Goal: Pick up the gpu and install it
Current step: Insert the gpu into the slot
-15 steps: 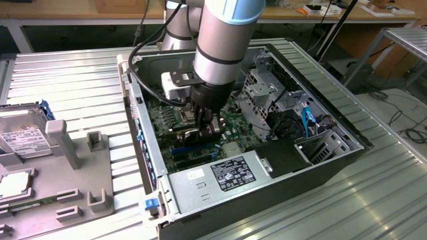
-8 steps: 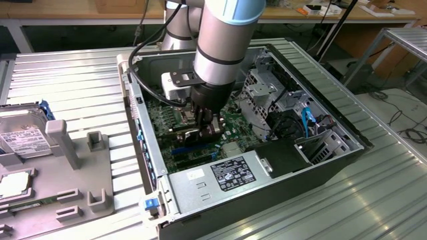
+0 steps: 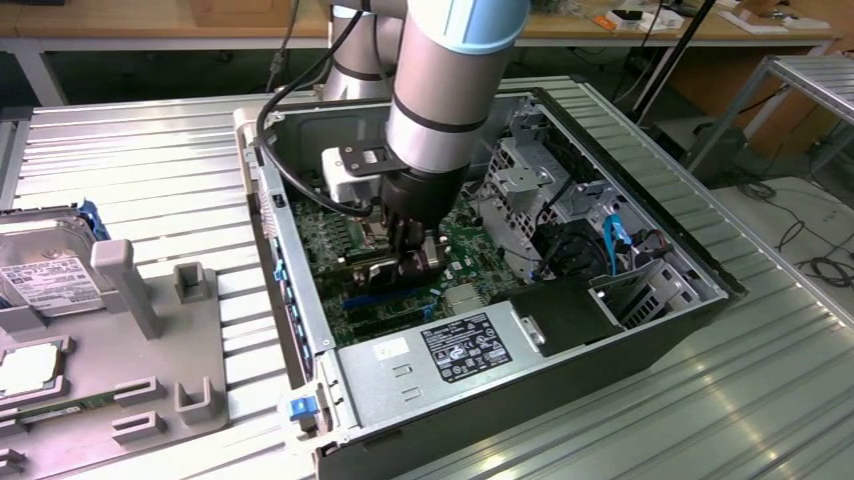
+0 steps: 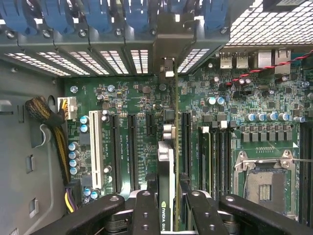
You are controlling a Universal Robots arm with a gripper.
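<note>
Black at the fingers (image 4: pixel 145 209), standing partly closed as a gripper (image 4: pixel 166 198) and clamping the gpu (image 4: pixel 166 171) from both faces. Holding the card on edge, lengthwise inside the open computer case (image 3: pixel 287 260), with the silver bracket (image 4: pixel 167 66) pointing at the rear wall under a row of blue clips (image 4: pixel 98 14). Hovering or resting over the green motherboard (image 4: pixel 122 98), in the lane between two long black slots (image 4: pixel 132 152); not being able to tell whether touching the board or sitting just above it. Sitting with a white slot (image 4: pixel 95 147) farther off on one side and an empty processor socket (image 4: pixel 266 188) on the other. Reaching down from a thick silver arm (image 3: pixel 447 80) through the case's open side, near the grey power supply (image 3: pixel 447 350) filling the case's near corner. Lying with that case on a bench (image 3: pixel 134 170) of ribbed grey metal, roughly at its middle. Sharing the bench, at its edge on the exterior view's left, with a grey slotted fixture (image 3: pixel 187 330) carrying a hard drive (image 3: pixel 40 275) with a white label. Backing onto a room of pale wooden worktops (image 3: pixel 134 25) along the far side, with loose black cables (image 3: pixel 827 265) trailing over a light floor past the bench's edge on the exterior view's right, near a bare metal frame (image 3: pixel 801 80).
</note>
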